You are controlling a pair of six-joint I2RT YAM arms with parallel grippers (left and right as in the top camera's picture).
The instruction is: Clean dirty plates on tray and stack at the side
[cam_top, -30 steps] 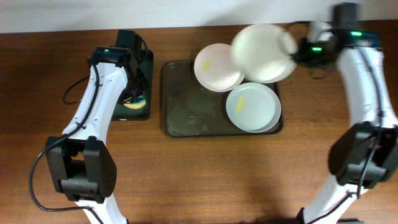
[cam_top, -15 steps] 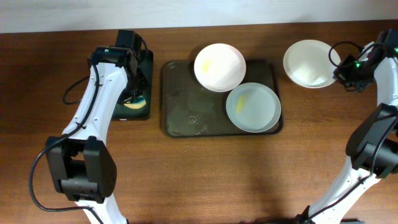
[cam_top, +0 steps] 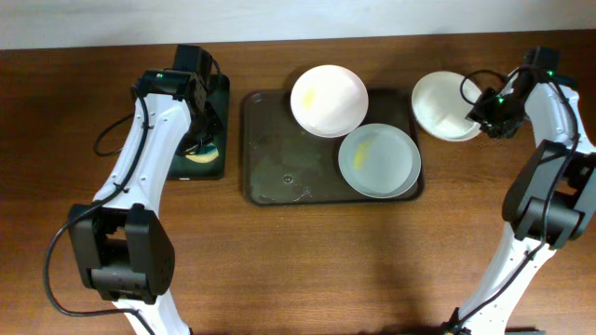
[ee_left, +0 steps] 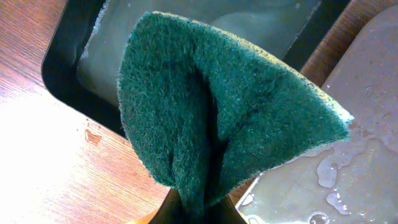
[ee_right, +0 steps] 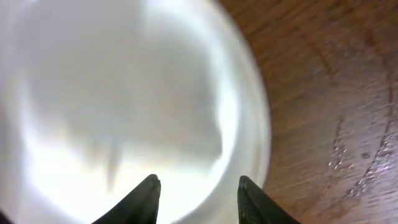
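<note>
Two white plates with yellow smears lie on the dark tray (cam_top: 279, 158): one at its rear edge (cam_top: 328, 100), one at its right front (cam_top: 379, 160). A third white plate (cam_top: 440, 104) lies on the table just right of the tray, and fills the right wrist view (ee_right: 124, 93). My right gripper (cam_top: 486, 113) is at that plate's right rim, its fingers (ee_right: 198, 186) spread apart over the rim. My left gripper (cam_top: 200, 140) is shut on a green sponge (ee_left: 224, 106) over the small black tray (cam_top: 214, 93).
The small black tray (ee_left: 68, 62) holds water and stands left of the big tray. A wet grey surface (ee_left: 373, 93) shows at the right of the left wrist view. Bare wood table runs along the front.
My right arm carried the third plate from above the tray to the table on the tray's right, and its fingers now stand apart. The left arm has not moved.
</note>
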